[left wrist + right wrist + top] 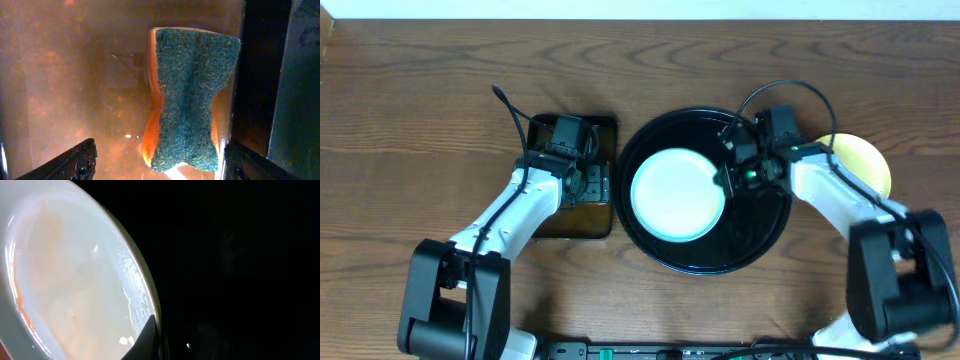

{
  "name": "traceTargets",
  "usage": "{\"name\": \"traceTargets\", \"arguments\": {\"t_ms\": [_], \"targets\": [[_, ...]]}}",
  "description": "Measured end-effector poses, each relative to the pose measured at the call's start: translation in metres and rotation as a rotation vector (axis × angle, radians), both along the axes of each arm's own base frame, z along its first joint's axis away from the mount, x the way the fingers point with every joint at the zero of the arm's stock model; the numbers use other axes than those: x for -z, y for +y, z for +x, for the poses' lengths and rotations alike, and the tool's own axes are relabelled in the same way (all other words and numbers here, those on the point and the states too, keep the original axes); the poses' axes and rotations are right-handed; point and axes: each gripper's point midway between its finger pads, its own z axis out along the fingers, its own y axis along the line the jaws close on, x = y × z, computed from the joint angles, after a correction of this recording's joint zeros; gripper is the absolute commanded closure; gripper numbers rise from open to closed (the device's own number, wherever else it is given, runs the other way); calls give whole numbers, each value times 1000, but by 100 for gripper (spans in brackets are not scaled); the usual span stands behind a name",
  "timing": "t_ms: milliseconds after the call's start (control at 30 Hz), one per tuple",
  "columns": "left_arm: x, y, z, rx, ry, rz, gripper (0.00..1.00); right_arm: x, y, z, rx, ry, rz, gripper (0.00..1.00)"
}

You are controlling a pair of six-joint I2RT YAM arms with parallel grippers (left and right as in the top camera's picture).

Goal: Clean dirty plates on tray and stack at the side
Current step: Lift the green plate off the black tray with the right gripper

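— Right gripper [728, 180], overhead panel: what was it doing?
— Its jaws were together on the right-hand rim of the mint plate [677, 193]. The right wrist panel showed one dark fingertip [147, 339] lying against that rim. The plate lay flat in the tray [760, 238], left of centre.
— Was that plate clean?
— No. Faint orange streaks crossed its face and followed its edge in the wrist panel, so its washing was judged not yet done.
— And the left gripper [160, 165]?
— It hovered with jaws wide apart, grasping nothing, over the sponge [192, 90]. The sponge lay green side up in the brownish water of the pan [602, 225], just left of the tray.
— How much of the task was finished?
— One yellow plate [868, 160] sat on the table beside the tray's right edge, partly under the right arm. It was judged to be the start of the side stack, though whether it was clean could not be told. A third plate appeared in no panel. At least the mint plate remained to be scrubbed and stacked.
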Motion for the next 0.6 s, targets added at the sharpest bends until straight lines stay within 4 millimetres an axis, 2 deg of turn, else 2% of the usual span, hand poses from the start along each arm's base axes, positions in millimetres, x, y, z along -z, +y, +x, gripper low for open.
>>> {"name": "traceTargets", "arguments": {"t_ms": [100, 200, 233, 300, 367, 600], "targets": [[0, 0, 0, 0, 0, 0, 18, -45, -24, 21, 78, -191, -120, 99], [0, 0, 0, 0, 0, 0, 18, -81, -45, 33, 145, -331, -210, 99], [0, 0, 0, 0, 0, 0, 17, -96, -57, 36, 177, -390, -269, 99], [0, 0, 0, 0, 0, 0, 17, -106, -71, 39, 212, -437, -354, 99], [0, 0, 0, 0, 0, 0, 17, -110, -75, 39, 214, -464, -410, 99], [0, 0, 0, 0, 0, 0, 17, -145, -71, 33, 184, -616, -592, 99]]}}
